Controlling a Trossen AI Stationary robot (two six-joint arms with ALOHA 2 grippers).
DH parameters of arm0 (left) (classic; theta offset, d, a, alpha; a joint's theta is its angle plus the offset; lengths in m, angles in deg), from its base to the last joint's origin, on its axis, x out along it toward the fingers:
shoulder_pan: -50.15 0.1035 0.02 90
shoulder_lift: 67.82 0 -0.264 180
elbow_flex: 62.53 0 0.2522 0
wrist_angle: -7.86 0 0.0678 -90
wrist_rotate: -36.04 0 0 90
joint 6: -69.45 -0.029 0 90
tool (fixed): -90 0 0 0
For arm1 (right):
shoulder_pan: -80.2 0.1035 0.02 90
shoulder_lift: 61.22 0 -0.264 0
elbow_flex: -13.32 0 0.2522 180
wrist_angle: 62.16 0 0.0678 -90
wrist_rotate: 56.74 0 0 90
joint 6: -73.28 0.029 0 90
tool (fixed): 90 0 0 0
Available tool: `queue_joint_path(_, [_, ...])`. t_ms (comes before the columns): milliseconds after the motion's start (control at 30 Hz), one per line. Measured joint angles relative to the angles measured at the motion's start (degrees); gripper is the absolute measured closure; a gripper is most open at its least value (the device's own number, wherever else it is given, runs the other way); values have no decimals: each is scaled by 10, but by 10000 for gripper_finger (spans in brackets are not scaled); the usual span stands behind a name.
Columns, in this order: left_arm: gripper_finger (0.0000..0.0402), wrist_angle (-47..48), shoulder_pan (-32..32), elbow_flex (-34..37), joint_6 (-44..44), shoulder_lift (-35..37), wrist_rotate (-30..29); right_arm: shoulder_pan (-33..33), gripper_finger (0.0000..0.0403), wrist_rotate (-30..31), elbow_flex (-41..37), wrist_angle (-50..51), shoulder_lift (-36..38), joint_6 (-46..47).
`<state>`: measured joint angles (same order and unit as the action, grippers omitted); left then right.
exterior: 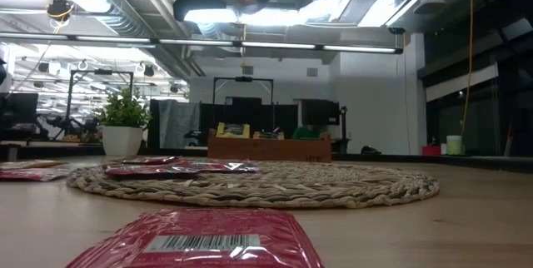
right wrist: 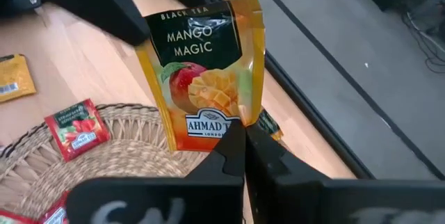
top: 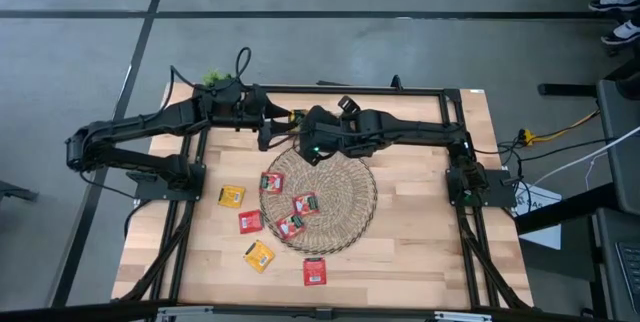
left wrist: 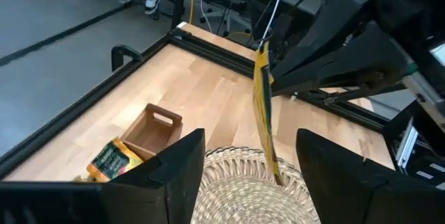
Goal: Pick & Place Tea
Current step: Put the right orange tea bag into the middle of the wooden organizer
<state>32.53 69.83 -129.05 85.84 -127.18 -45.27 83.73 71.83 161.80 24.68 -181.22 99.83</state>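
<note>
My right gripper (right wrist: 243, 137) (top: 306, 148) is shut on a yellow-orange "Mango Magic" tea sachet (right wrist: 205, 78) over the far edge of the round wicker mat (top: 340, 177). My left gripper (left wrist: 250, 175) (top: 268, 134) is open just left of it. Its fingers stand on either side of the sachet (left wrist: 264, 106), seen edge-on, without touching it. Three red sachets (top: 305, 204) lie flat on the mat. Red and yellow ones (top: 250, 221) lie on the table to its left and near side. The grippers show at the top edge of the low view. My right gripper pinches the sachet between its two fingers at the edge below the brand label (right wrist: 233, 121). The fingers slant down from the table's right. The sachet sticks out beyond the fingertips toward the mat (right wrist: 118, 123), and its free end hangs well clear of the mat.
A small open wooden box (left wrist: 149, 130) sits by the far edge with yellow sachets (left wrist: 110, 160) beside it. A potted plant (exterior: 122, 126) stands at the far left corner. A black frame (top: 420, 90) runs around the table. Bare wood (top: 420, 232) lies right of the mat.
</note>
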Motion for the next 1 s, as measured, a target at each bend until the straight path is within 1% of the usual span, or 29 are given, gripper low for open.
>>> queue_joint_path(233, [189,-1,-2,0,11,-7,3,0,403,4,0,-2,0,-3])
queue_joint_path(300, [198,0,-2,0,10,-7,3,0,403,4,0,-2,0,-7])
queue_joint_path(400, [223,0,-2,0,10,-7,6,0,403,4,0,-2,0,-14])
queue_joint_path(533, [282,0,-2,0,2,-7,28,0,403,4,0,-2,0,-15])
queue_joint_path(667, [373,0,-2,0,-14,-8,33,0,399,4,0,-2,0,-17])
queue_joint_path(700, [386,0,-2,0,-16,-8,32,0,395,4,0,-2,0,-18])
queue_joint_path(800, [398,0,-2,0,-20,-8,31,0,378,4,0,-2,0,-26])
queue_joint_path(1000, [399,0,-2,0,-22,-8,30,0,357,4,0,-1,0,-31])
